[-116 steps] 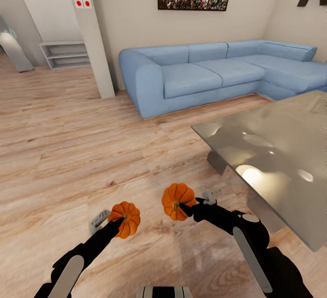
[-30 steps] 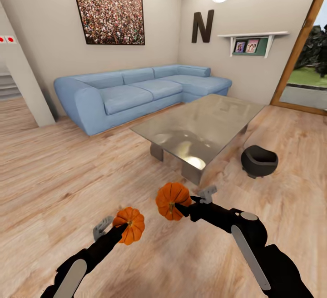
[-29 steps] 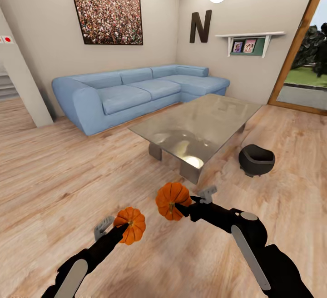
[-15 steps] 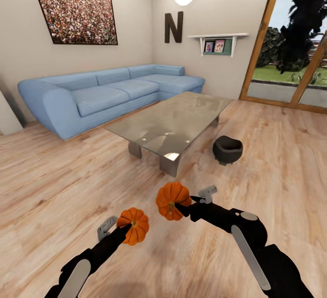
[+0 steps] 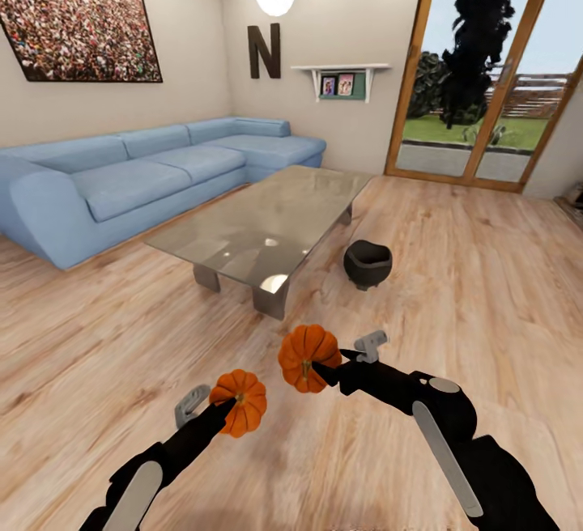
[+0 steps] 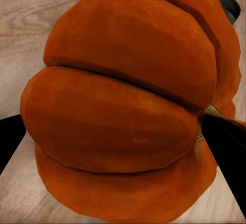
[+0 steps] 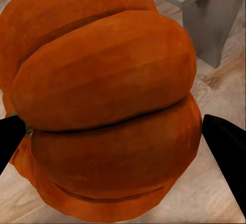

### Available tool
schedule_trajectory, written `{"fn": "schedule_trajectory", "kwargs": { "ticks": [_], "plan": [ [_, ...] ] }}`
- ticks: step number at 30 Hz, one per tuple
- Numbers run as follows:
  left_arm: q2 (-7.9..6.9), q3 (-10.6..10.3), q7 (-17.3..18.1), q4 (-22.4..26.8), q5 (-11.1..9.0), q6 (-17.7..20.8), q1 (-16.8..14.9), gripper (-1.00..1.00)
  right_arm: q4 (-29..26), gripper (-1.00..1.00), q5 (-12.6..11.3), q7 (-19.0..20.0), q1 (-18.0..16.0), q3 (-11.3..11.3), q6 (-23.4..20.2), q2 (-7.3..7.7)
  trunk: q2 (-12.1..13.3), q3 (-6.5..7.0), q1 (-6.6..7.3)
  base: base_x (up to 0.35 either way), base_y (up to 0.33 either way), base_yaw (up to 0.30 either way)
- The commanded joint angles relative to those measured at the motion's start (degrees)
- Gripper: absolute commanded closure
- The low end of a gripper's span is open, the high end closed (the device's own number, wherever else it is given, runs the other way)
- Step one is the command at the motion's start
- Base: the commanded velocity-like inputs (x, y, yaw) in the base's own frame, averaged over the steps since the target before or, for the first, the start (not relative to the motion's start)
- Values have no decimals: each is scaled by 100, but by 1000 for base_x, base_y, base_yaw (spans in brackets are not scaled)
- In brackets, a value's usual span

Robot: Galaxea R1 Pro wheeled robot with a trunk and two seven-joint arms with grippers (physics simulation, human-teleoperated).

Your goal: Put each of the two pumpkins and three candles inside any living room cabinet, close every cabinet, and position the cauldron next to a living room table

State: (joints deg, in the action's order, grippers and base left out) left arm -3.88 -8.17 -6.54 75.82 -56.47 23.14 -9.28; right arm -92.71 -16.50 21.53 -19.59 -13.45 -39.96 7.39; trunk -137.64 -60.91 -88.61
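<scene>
We are turning right: the table (image 5: 267, 219) and cauldron (image 5: 367, 263) are sliding left across our head view, and the glass doors (image 5: 486, 70) are coming into sight.

I see two bright orange ribbed pumpkins (image 5: 239, 401) (image 5: 306, 357) between my black fingers (image 5: 212, 411), a matte black cauldron (image 5: 367, 263), a glossy grey table (image 5: 263, 219), and a blue sofa (image 5: 138, 175).
</scene>
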Motion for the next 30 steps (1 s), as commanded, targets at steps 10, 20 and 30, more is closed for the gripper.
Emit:
{"fn": "schedule_trajectory", "kwargs": {
  "ticks": [10,20,30],
  "plan": [
    [1,-8,24,-6,4,-49,2,100,-2,100,-29,0,-18,14,-12,0,0,4,0,-79,-26,-298],
    [1,-9,18,-6,4,-55,4,100,-2,100,-29,0,-27,26,-12,0,0,24,0,-185,-42,-298],
    [1,-10,21,-6,4,-64,5,100,-2,100,-29,0,-31,41,-12,0,0,45,0,-68,-1,-298]
  ]
}}
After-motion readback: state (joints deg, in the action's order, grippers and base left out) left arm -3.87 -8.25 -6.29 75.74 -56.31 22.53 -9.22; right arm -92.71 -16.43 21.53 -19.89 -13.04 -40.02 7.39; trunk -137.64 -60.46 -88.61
